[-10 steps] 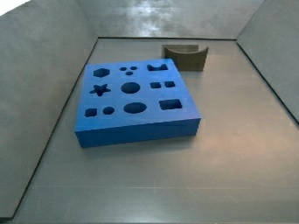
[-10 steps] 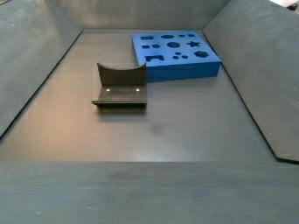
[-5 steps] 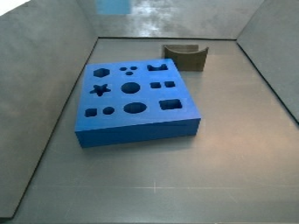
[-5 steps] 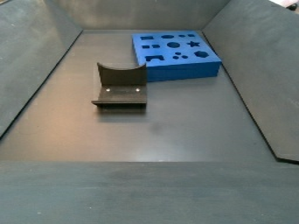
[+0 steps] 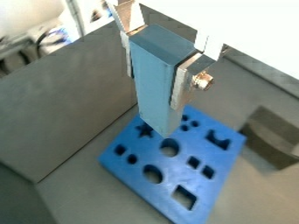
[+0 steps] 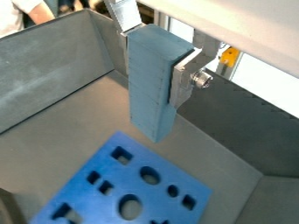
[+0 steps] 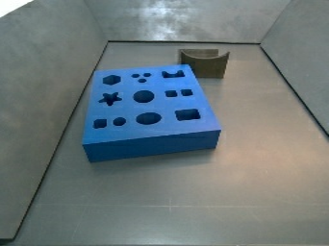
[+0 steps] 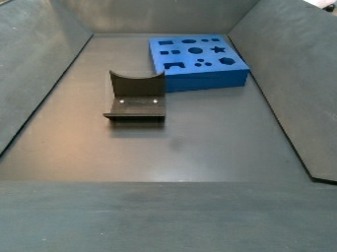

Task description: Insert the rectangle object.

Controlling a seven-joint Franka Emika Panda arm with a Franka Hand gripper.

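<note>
In both wrist views my gripper is shut on the rectangle object, a pale blue smooth tall block. The block hangs upright between the silver fingers, high above the blue board. The board is a big blue slab with several shaped holes. It lies on the floor in both side views. Neither the gripper nor the block shows in the side views.
The dark fixture stands on the floor beside the board and shows in a wrist view. Grey sloping walls enclose the bin floor.
Half a second ago a pale blue patch showed at the top edge of a side view; it is gone now. The board and the fixture have not moved.
</note>
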